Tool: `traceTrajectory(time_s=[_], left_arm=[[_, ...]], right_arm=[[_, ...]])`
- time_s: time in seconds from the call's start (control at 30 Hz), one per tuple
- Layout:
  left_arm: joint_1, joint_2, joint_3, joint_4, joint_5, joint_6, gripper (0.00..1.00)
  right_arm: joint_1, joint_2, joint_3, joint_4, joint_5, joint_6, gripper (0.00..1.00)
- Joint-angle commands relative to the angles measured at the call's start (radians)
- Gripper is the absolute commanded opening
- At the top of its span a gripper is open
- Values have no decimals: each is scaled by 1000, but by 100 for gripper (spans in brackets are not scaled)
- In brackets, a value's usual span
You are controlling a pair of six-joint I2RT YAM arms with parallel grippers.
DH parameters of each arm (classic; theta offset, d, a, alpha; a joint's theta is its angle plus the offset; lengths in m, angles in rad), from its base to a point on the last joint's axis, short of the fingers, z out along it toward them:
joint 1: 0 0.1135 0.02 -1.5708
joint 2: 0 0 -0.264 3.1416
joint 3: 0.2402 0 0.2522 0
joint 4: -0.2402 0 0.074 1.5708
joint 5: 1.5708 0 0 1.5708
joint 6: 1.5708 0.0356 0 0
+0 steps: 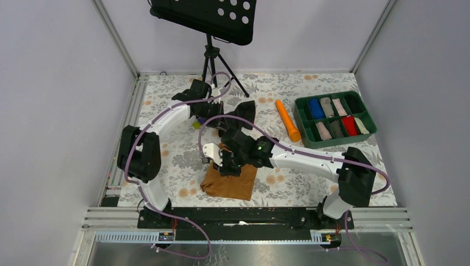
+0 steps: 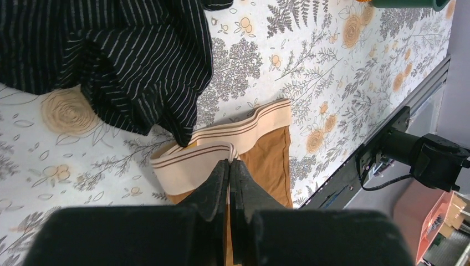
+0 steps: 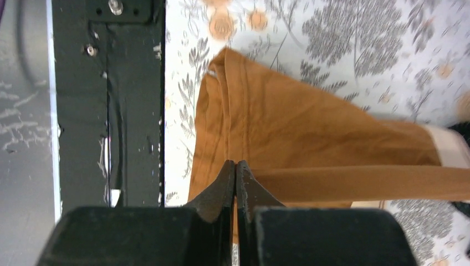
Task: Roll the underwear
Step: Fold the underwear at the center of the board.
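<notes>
The left gripper [image 2: 229,162] has its fingers pressed together on the pale waistband [image 2: 185,163] of the underwear [image 1: 231,184]. The right gripper [image 3: 236,164] is also closed, pinching a brown fold of it. The underwear lies on the table [image 1: 177,178], touching a black garment [image 2: 127,61].

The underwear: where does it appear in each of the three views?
Top external: the underwear lies at lower centre.
Left wrist: the underwear is at bottom centre, below the black striped garment.
Right wrist: the underwear fills the centre.
Shared landmark: the floral tablecloth.
</notes>
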Motion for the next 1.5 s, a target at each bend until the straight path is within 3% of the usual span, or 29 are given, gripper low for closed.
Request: traceTrajectory(time_s=[0.0,0.4,1.47], left_arm=[[-39,47,65,86,46,-23,0],[-160,119,81,127,82,-17,0],[-299,288,141,113,90,25,0]], right_arm=[[-18,-66,-59,-29,-82,22,0],[-23,-96,-183,-23,-162,80,0],[-24,-133,-381,51,-95,79,4]])
